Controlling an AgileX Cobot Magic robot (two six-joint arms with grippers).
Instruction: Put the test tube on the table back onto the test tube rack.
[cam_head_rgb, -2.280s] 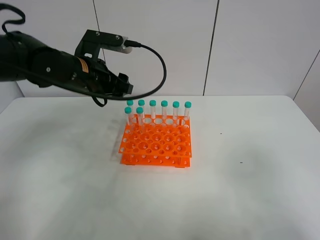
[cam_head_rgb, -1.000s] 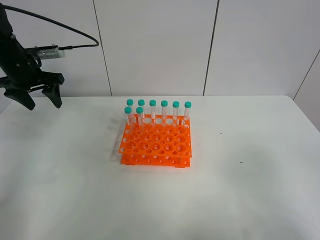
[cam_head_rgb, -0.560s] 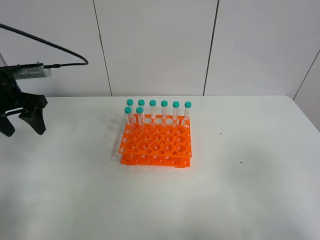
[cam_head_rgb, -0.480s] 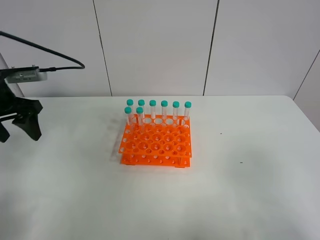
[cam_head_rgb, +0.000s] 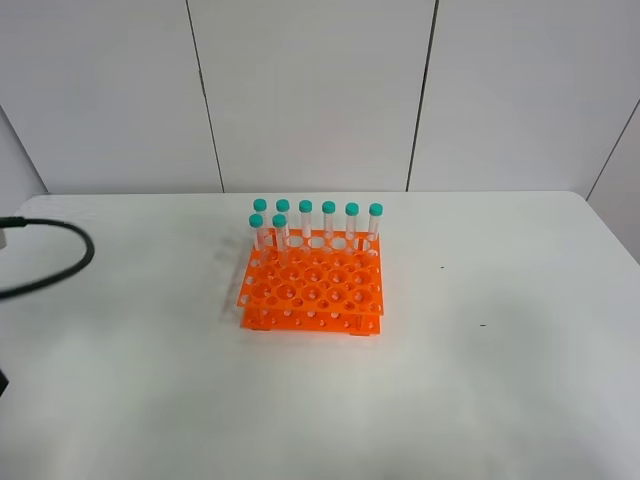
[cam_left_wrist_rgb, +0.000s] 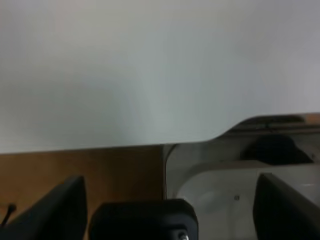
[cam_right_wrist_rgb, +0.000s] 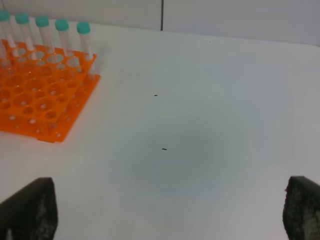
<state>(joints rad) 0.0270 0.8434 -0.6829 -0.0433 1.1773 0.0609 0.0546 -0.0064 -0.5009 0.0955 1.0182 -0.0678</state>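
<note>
The orange test tube rack (cam_head_rgb: 312, 290) stands in the middle of the white table (cam_head_rgb: 480, 380). Several teal-capped tubes (cam_head_rgb: 328, 222) stand upright in its far rows. I see no test tube lying on the table in any view. The rack (cam_right_wrist_rgb: 30, 100) and some of its tubes (cam_right_wrist_rgb: 62, 32) also show in the right wrist view. My right gripper (cam_right_wrist_rgb: 165, 212) is open and empty, well to the right of the rack. My left gripper (cam_left_wrist_rgb: 170, 205) is open and empty, past the table's rounded corner (cam_left_wrist_rgb: 150, 75). Neither gripper shows in the exterior high view.
A black cable (cam_head_rgb: 60, 270) loops in at the left edge of the exterior high view. The left wrist view shows brown floor (cam_left_wrist_rgb: 75, 165) and a white rounded base (cam_left_wrist_rgb: 220, 185) beyond the table edge. White wall panels stand behind the table.
My left arm has pulled back from near the rack to the left and out of the exterior high view. Only its cable still shows. The rack and tubes have not moved.
</note>
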